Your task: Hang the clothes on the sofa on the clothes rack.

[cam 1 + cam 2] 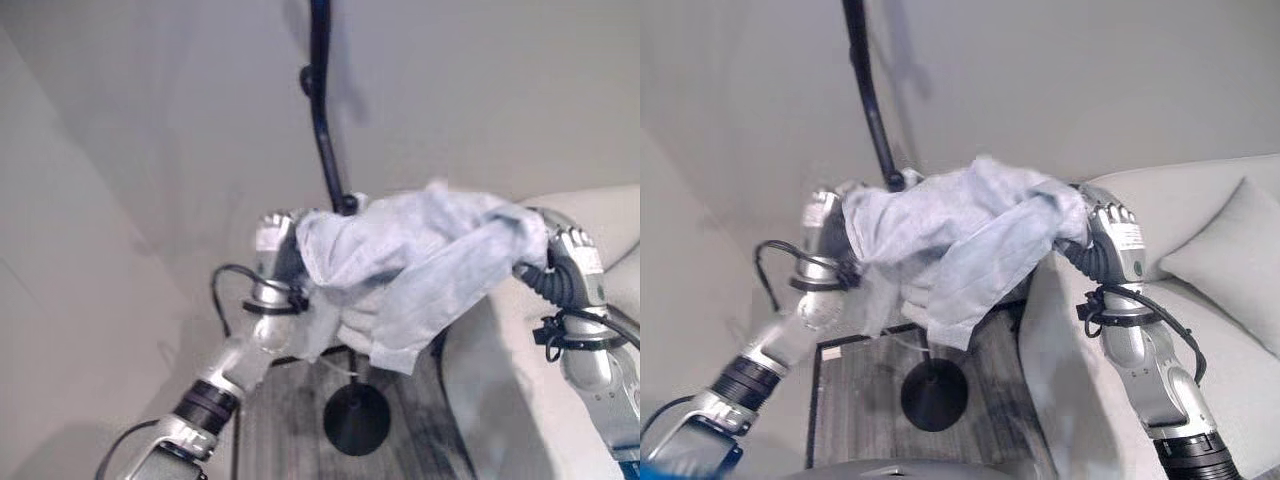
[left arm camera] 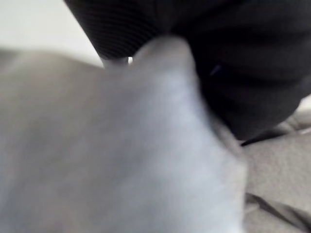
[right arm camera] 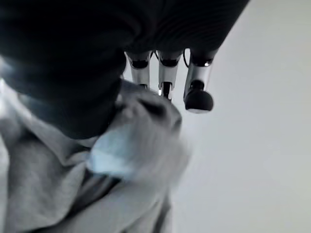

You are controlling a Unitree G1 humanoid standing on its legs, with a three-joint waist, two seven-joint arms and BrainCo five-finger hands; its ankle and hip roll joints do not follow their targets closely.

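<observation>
Pale blue garment (image 1: 960, 240) stretched between left hand (image 1: 275, 240) and right hand (image 1: 1110, 235), both gripping its edges, clothes rack pole (image 1: 868, 95) at 12 o'clock, sofa (image 1: 1210, 250) at 3 o'clock

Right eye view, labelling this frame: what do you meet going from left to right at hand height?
Left hand → light blue garment → right hand → sofa cushion.
</observation>
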